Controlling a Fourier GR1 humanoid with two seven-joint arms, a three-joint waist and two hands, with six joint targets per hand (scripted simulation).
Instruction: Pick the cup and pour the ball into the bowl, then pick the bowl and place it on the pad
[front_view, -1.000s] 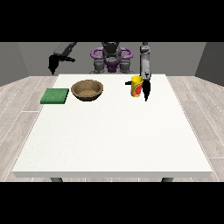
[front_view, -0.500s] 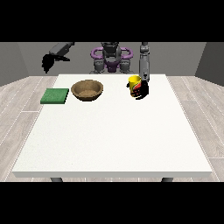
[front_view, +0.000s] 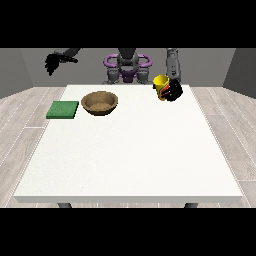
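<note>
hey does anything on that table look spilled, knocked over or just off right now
Nothing spilled. The yellow cup is held above the white table by the hand at the view's right; brown bowl and green pad sit undisturbed.

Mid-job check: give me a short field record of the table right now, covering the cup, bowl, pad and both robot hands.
cup: yellow cup, lifted off the table and tilted, held at the view's right
robot hand at view's right: robot hand curled round the cup
ball: not visible from this view
bowl: brown bowl on the white table, nothing visible in it
pad: green pad flat on the table, left of the bowl, apart from it
robot hand at view's left: robot hand raised beyond the table's far left corner, holding nothing
</note>
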